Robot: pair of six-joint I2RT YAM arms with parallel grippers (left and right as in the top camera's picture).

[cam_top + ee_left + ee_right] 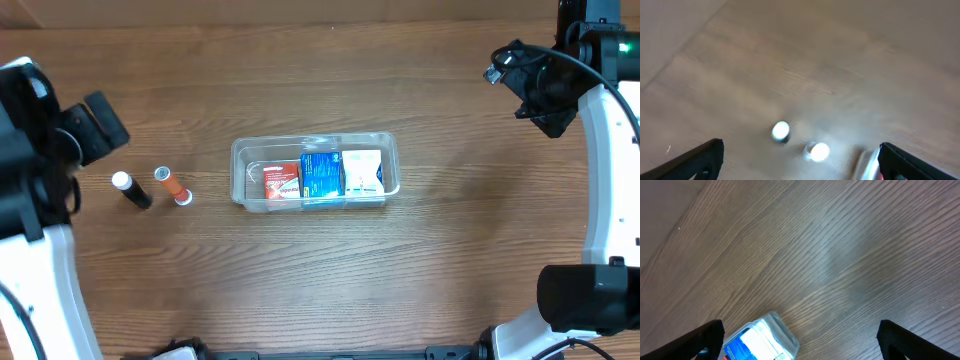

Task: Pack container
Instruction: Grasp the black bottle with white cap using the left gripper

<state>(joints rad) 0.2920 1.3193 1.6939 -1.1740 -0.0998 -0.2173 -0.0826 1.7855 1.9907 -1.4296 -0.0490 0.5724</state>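
The clear plastic container (390, 150) lies mid-table and holds a red box (281, 183), a blue box (321, 175) and a white box (363, 171) side by side. Two small tubes lie to its left: a black one with a white cap (131, 190) and an orange one with a white cap (172, 186). My left gripper (800, 162) is open and empty, high above the tubes (780, 131), which look blurred. My right gripper (800, 340) is open and empty, raised at the far right; the container's corner (782, 332) shows at the bottom of its view.
The wooden table (320, 280) carries only these things. Both arm bases stand at the front corners, the left arm (40, 140) and right arm (600, 100) at the sides.
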